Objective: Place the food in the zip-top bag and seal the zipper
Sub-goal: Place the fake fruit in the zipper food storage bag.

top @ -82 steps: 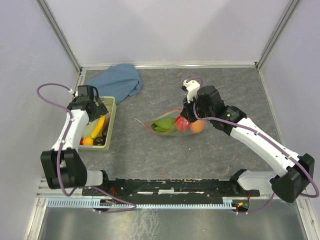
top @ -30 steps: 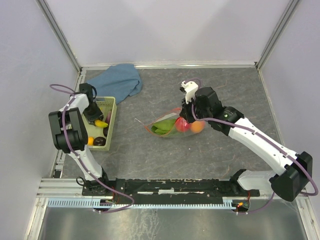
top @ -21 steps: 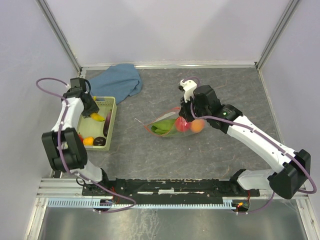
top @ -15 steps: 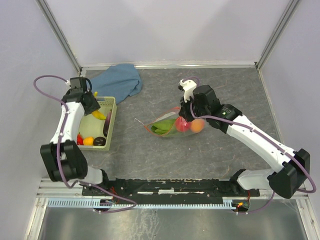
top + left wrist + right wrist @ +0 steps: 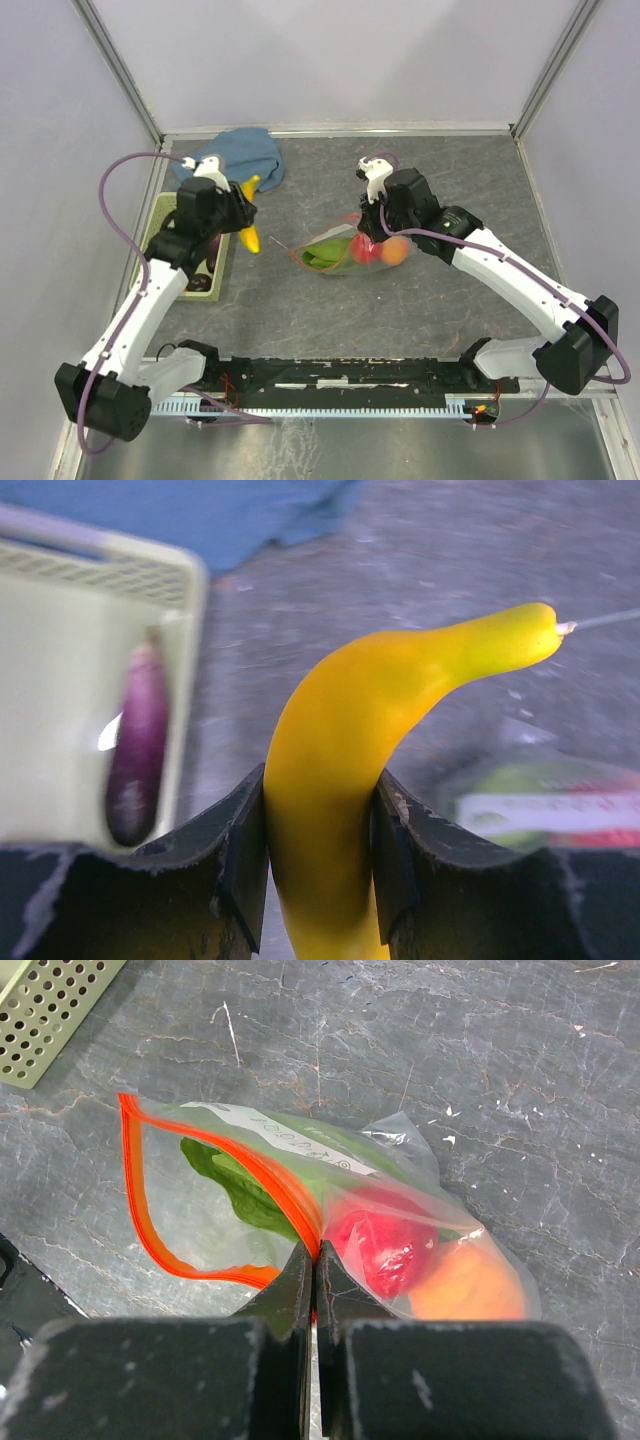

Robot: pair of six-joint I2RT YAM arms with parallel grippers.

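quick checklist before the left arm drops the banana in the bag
1. Banana grip: ok, the left gripper clamps the banana between both fingers.
2. Bag mouth open: ok, the right gripper pinches the zipper, and the zip-top bag gapes.
3. Room inside: ok, the green leaf, red piece and orange piece sit deep.
4. Banana over the mouth: not ok, it hangs left of the bag.
5. Basket emptied: not ok, an eggplant lies in the basket.

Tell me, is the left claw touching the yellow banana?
Touching. The left wrist view shows the left gripper clamped on the banana, pressing both its sides.
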